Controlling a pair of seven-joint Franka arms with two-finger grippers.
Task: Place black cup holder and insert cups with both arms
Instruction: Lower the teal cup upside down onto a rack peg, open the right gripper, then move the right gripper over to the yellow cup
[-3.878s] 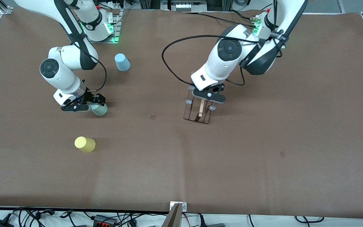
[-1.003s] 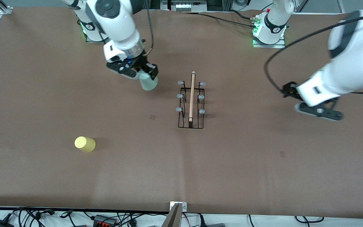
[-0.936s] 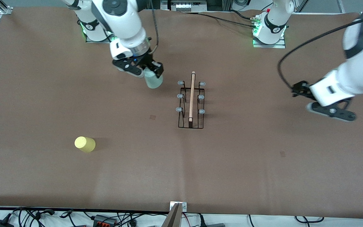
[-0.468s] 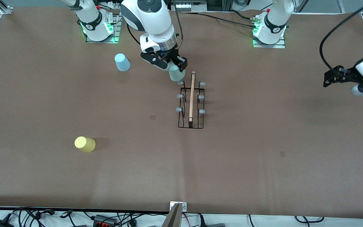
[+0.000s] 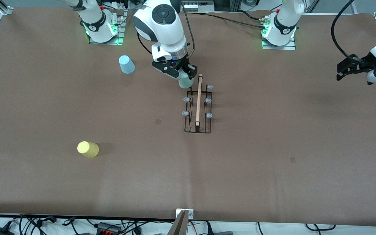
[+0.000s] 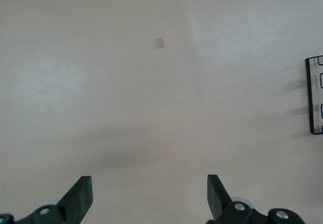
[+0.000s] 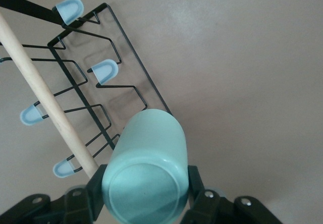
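I have the right gripper (image 5: 183,72) clamped on the small mint green plastic tumbler (image 5: 185,81), base toward my wrist camera and mouth pointing away. It hangs directly over the corner prong of the thin black wire cup holder with the pale wooden rod handle (image 5: 198,104), at the end farthest from the front camera, on the right arm's side of the rod.

In the right wrist view the mint green tumbler (image 7: 146,166) covers that prong, so I cannot confirm the mouth is centred on the cap; I think it sits slightly toward the rod. To do this step well I would square the tumbler's axis with the prong, nudge it away from the rod so the rim clears the wood, then lower slowly and only let go once the cup hangs settled on the prong.

The left gripper (image 6: 149,196) waits with fingers spread wide and empty over bare brown table (image 5: 273,163) toward the left arm's end, well clear of the rack.

The light blue tumbler (image 5: 126,64) and the yellow tumbler (image 5: 88,149) stand on the table toward the right arm's end, not yet picked up.
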